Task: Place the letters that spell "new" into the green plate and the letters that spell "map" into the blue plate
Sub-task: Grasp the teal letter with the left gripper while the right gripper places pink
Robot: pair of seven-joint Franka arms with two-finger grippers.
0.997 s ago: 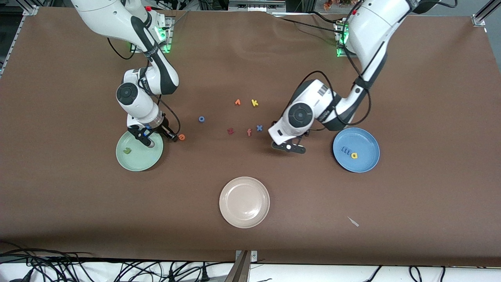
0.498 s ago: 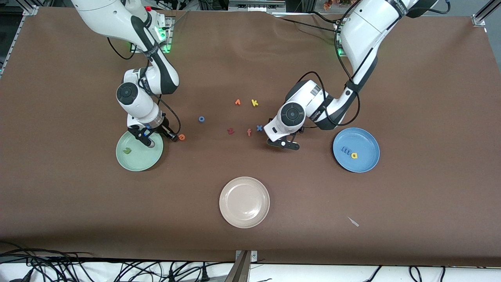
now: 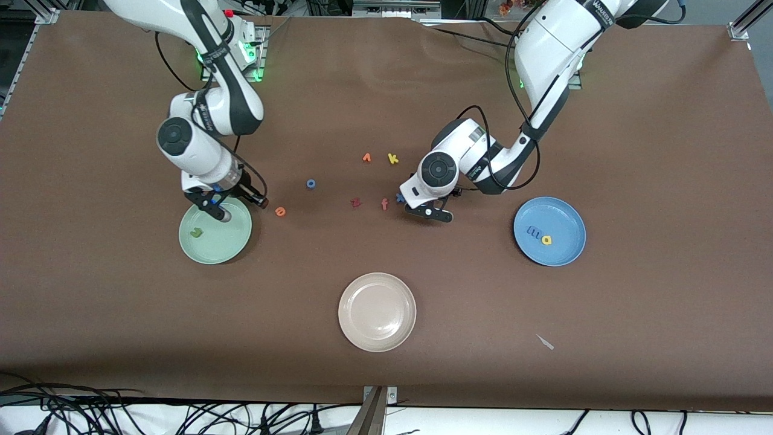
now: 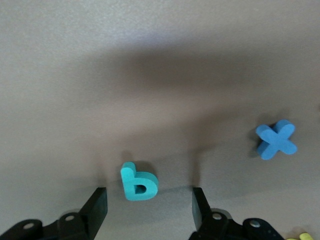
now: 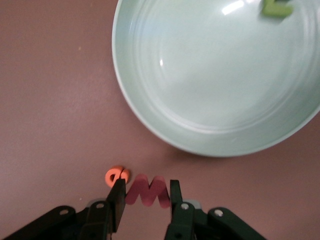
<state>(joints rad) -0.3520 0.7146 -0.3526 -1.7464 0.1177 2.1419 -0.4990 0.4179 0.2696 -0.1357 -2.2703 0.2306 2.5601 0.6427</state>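
Since a second ago your left gripper (image 3: 430, 212) has slid from the bare tabletop (image 3: 664, 151) beside the blue plate (image 3: 570, 254) toward the loose letters, and your right gripper (image 3: 232, 205) has lifted and shifted with its load.

Teal p (image 4: 138, 182) lies flat on the tabletop between the left gripper's parted fingers (image 4: 97, 207), untouched by either in the left wrist view. Blue x (image 4: 276, 140) sits near it, apart. Blue m (image 3: 533, 231) and yellow a (image 3: 546, 240) lie side by side in the blue plate.

Pinkish-red w (image 5: 146, 191) is clamped between the right gripper's fingers (image 5: 118, 197), over the tabletop just off the rim of the green plate (image 3: 235, 244). Orange e (image 3: 280, 211) rests on the tabletop beside that plate, outside it. Olive-green n (image 3: 195, 231) lies inside the plate.

Midway between the arms you have a blue o (image 3: 311, 183), dark red z (image 3: 356, 202), orange f (image 3: 384, 205), yellow k (image 3: 393, 159) and another small orange letter (image 3: 366, 157). Beige plate (image 3: 362, 338) sits nearer the front camera than all of these.
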